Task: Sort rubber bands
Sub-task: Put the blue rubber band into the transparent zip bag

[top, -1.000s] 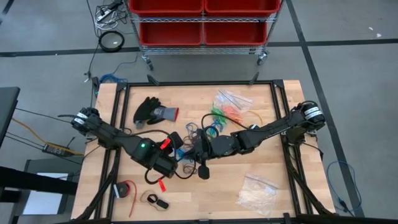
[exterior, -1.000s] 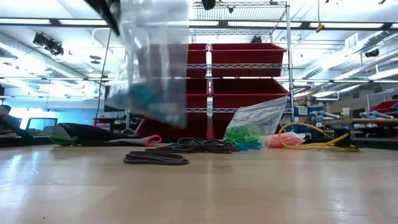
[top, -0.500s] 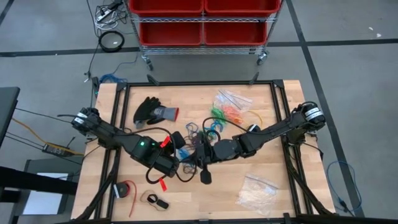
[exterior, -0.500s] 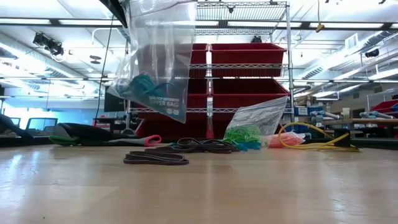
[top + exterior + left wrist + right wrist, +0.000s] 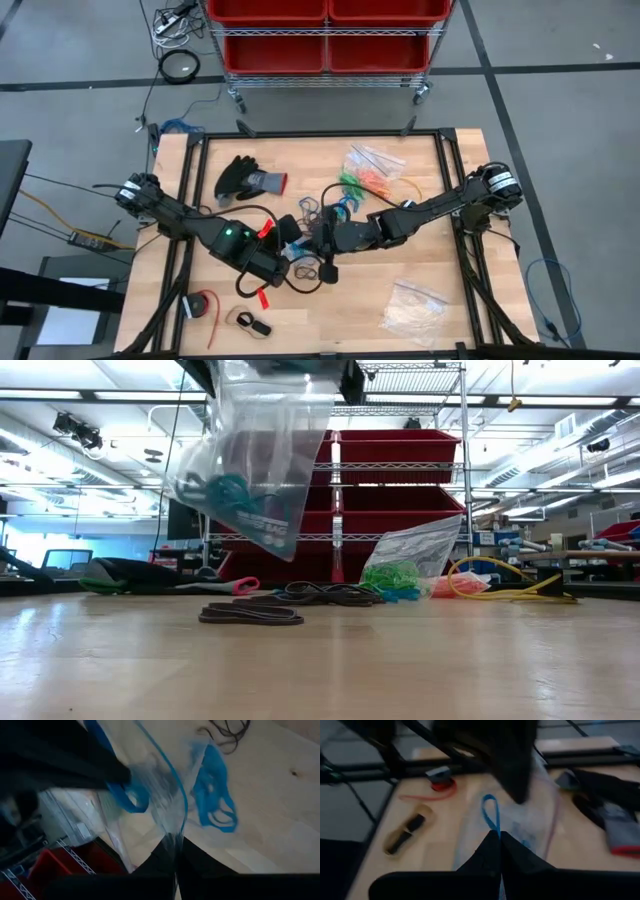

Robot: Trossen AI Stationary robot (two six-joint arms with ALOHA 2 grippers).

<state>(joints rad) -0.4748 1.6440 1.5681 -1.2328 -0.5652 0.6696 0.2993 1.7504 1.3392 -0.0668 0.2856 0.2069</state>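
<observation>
The high view looks straight down from well above, taking in the whole wooden tabletop [image 5: 420, 320], both arms, the grey floor around it and the red bins [image 5: 325, 25] of a wire rack beyond the far edge. The low view sits at tabletop [image 5: 400, 670] height, facing level across the wood toward those same red bins [image 5: 400, 470]; a clear plastic bag [image 5: 255, 460] hangs close in front of it. The left wrist view looks very closely along its end effector [image 5: 176, 851] at the clear plastic bag [image 5: 160, 785]. The right wrist view looks past its end effector [image 5: 499, 836] at the same bag [image 5: 520, 827] and a black glove [image 5: 605, 795], also seen from above [image 5: 240, 177].
</observation>
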